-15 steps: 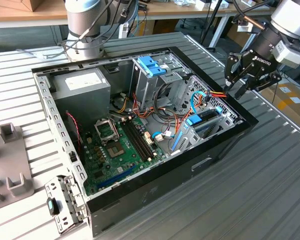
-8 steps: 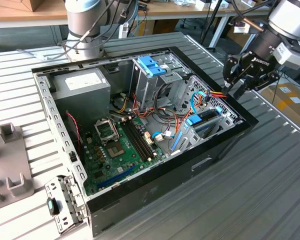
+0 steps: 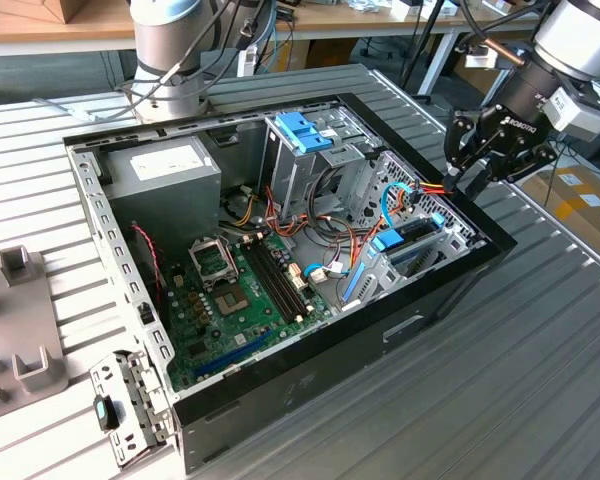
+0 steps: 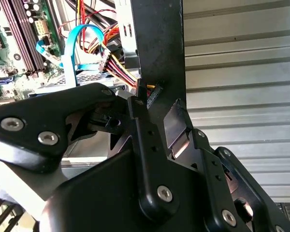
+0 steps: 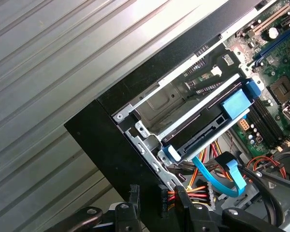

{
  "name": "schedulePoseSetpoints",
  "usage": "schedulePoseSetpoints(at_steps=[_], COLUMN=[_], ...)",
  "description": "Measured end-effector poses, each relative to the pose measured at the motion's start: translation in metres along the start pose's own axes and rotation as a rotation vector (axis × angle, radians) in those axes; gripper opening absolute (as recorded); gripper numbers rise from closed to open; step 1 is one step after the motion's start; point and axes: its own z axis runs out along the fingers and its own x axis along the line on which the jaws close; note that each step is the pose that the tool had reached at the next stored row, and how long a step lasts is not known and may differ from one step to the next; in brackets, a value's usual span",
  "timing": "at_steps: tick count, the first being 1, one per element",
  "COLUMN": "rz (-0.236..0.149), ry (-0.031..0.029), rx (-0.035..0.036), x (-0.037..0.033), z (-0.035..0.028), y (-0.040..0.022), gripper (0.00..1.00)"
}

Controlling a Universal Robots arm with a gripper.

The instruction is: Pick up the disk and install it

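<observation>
Here's the open black desktop computer case [image 3: 310, 370], lying on its side on the ribbed grey metal desk [image 3: 540, 380], and it serves as our landmark. The black robot gripper [image 3: 477, 150] hangs just over the case's corner at the exterior view's right, above the rim. In the second wrist view the black fingers [image 4: 147, 140] stand narrowly apart with nothing between them, both above the case's black edge wall.

Now the disk [image 5: 208, 130]: a flat dark grey-black rectangular hard drive in a bright blue plastic carrier. It sits inside the case, in the metal drive bay at that same corner, just below the gripper. In the exterior view it shows as a dark slab with blue ends [image 3: 412, 240]. It looks seated between the bay's rails, though whether it is fully latched I can't tell.

It stands on edge along the case's edge wall, narrow connector end up, and the blue tab end points in toward the green motherboard [image 3: 240, 300]. A thin light-blue flat cable [image 5: 227, 176] loops right beside its near end.

As for handling, I'd judge it rigid, dense for its size and shock-sensitive. The smooth casing looks slippery, so the blue side rails or the tab are the safer place to grip, clear of the connector end.
</observation>
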Motion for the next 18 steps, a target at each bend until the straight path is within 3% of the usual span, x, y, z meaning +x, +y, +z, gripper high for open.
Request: schedulePoseSetpoints(at_steps=[4, 7, 9, 18], rz=[0.000, -0.001, -0.001, -0.002], ry=[0.0000, 0.0002, 0.0001, 0.0000], rx=[-0.0001, -0.0003, -0.0002, -0.0002], x=[0.0000, 0.0000, 0.0000, 0.0000], z=[0.0000, -0.0001, -0.0001, 0.0000], y=[0.0000, 0.0000, 0.0000, 0.0000], gripper=[0.41, 0.22, 0.17, 0.17])
